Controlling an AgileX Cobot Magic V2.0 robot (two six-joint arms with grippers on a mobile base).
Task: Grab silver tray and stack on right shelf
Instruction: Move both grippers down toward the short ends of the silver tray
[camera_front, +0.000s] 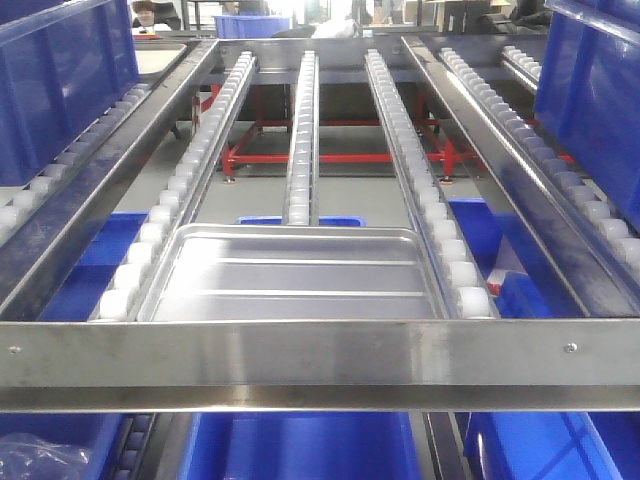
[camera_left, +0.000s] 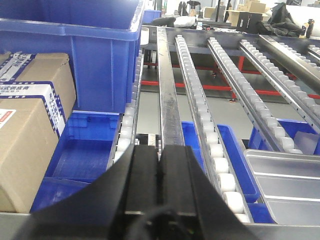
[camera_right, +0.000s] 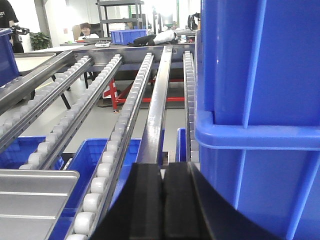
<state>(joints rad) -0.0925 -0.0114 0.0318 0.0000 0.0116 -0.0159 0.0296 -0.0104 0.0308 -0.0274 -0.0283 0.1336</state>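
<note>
The silver tray (camera_front: 290, 275) lies flat in the middle lane of a sloping steel rack with rows of white rollers. Its near rim rests against the flat front bar, and two long ridges show on its floor. Neither gripper appears in the front view. In the left wrist view my left gripper (camera_left: 160, 147) is shut with nothing held, over a steel rail, and the silver tray (camera_left: 287, 180) sits to its right. In the right wrist view my right gripper (camera_right: 163, 167) is shut and empty, with the silver tray (camera_right: 30, 200) at lower left.
Tall blue bins stand on the rollers at the left (camera_front: 60, 80) and right (camera_front: 600, 90), the right bin (camera_right: 260, 100) close beside my right gripper. Cardboard boxes (camera_left: 30, 125) sit left of the left gripper. More blue bins (camera_front: 300, 445) lie below the rack.
</note>
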